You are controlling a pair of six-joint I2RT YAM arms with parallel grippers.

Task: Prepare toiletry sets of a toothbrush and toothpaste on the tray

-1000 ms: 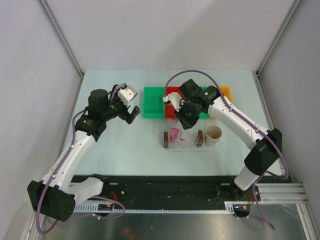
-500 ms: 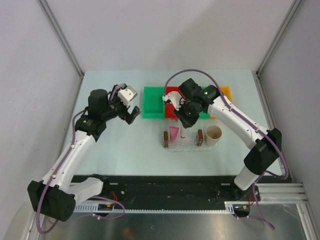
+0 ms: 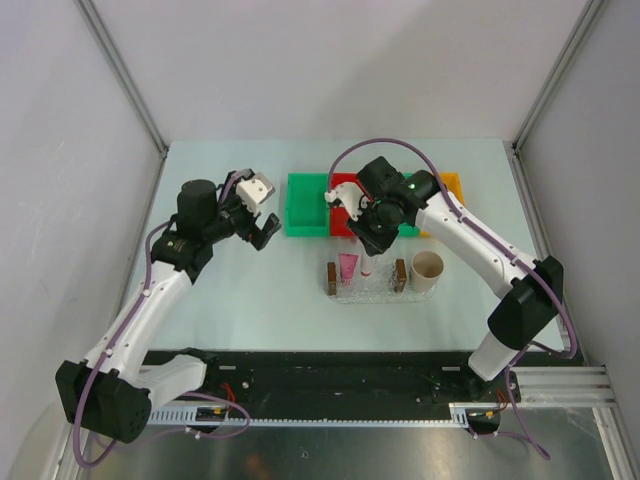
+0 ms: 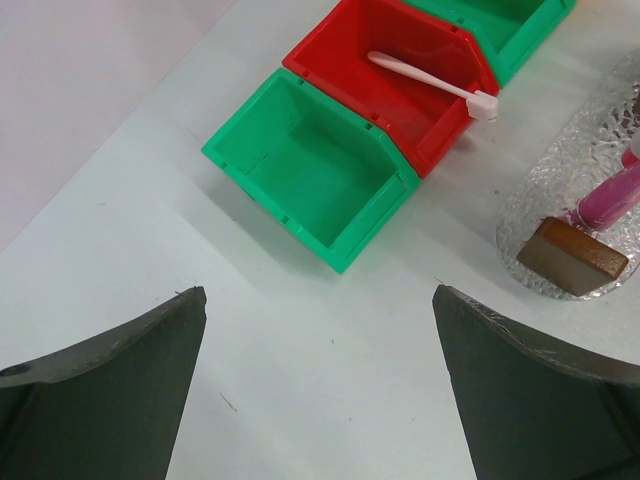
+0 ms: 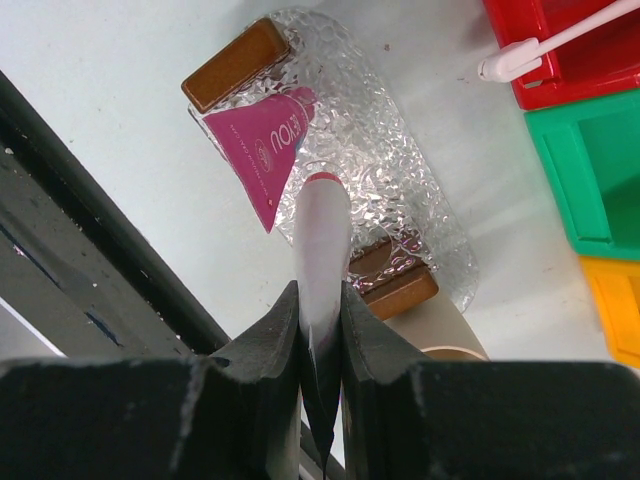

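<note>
Pale table (image 3: 250, 290) — right tool (image 5: 320, 302) pinches a white, pink-tipped tube (image 5: 322, 230); left tool (image 4: 318, 297) spread.

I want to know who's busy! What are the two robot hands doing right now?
Left gripper: open, holding nothing.
Right gripper: shut on a slim whitish tube with a red tip, over the clear bumpy tray.

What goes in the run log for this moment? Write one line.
left gripper open | right gripper shut on pale tube above tray | pink toothpaste on tray | toothbrush in red bin
</note>
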